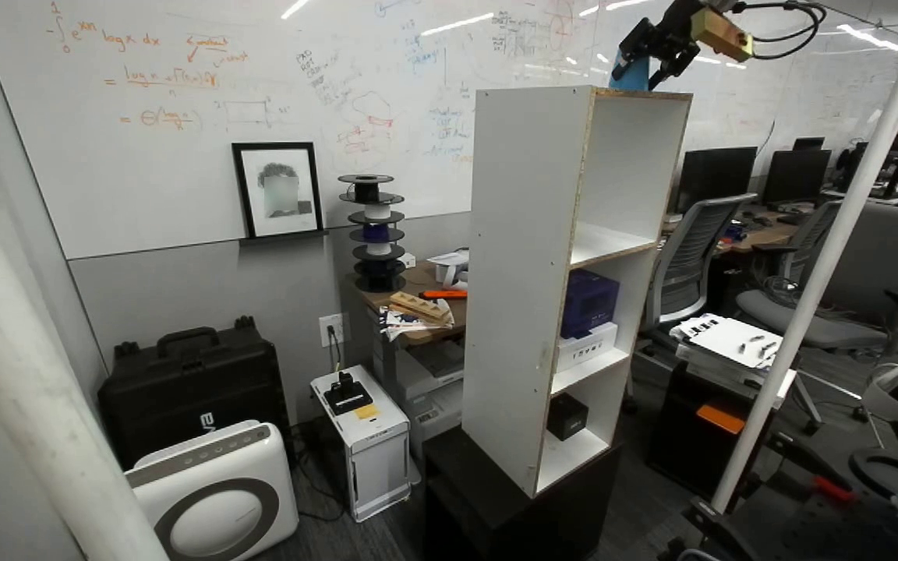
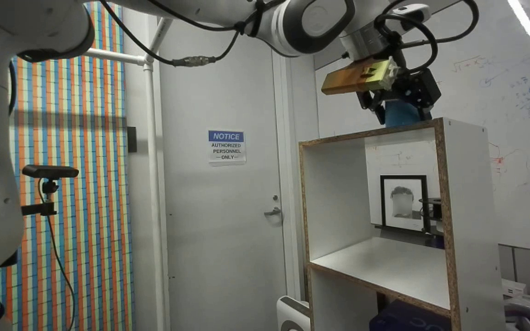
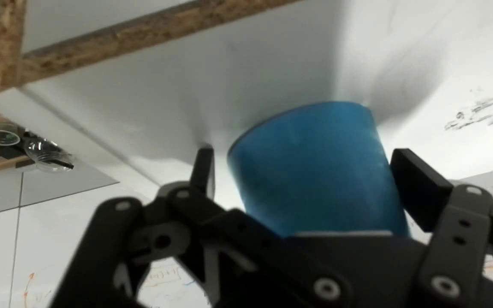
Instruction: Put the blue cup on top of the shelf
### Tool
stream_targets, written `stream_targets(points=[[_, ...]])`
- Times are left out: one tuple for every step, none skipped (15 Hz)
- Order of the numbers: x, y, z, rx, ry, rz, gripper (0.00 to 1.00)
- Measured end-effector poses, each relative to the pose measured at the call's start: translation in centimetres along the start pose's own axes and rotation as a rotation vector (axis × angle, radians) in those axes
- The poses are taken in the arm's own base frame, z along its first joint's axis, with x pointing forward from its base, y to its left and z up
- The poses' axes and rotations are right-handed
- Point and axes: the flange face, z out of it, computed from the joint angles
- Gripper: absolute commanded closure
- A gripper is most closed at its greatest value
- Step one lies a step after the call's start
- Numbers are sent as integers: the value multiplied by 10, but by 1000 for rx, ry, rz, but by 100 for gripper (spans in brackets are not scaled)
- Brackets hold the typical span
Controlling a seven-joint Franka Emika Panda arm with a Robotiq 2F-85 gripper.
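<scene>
Hanging over the shelf [image 1: 527,234], the arm [image 2: 221,11] holds its pincer [image 3: 302,156] tilted down, parted around the blue cup [image 3: 319,179].

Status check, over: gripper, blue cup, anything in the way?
Gripper open, straddling blue cup. Cup on top of white three-compartment shelf. Possible snag: one finger close beside cup, contact unclear.

An office-like lab: formula-scrawled whiteboard [image 1: 277,86], monitors [image 1: 718,173], desk chairs [image 1: 694,257], stacked spools [image 1: 376,234], "Authorized Personnel Only" notice [image 2: 227,147].
</scene>
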Motion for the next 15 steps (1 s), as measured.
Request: stream_targets(points=[[2, 0, 4, 2, -14, -2, 0], [5, 0, 5, 5, -25, -4, 0], [6, 0, 3, 10, -35, -6, 0], [7, 1, -1, 19, -49, -8, 0], [5, 2, -7, 27, -65, -12, 0], [4, 3, -12, 32, -80, -18, 0], [2, 2, -17, 37, -95, -24, 0], [-1, 0, -21, 43, -118, -32, 0], [-6, -3, -25, 52, -146, -40, 0], [-13, -6, -29, 66, -186, -49, 0], [-22, -9, -34, 81, -229, -62, 0], [-32, -12, -41, 98, -281, -74, 0], [-47, -15, -45, 118, -350, -83, 0], [-63, -18, -47, 135, -422, -91, 0], [-80, -19, -46, 149, -492, -98, 0]])
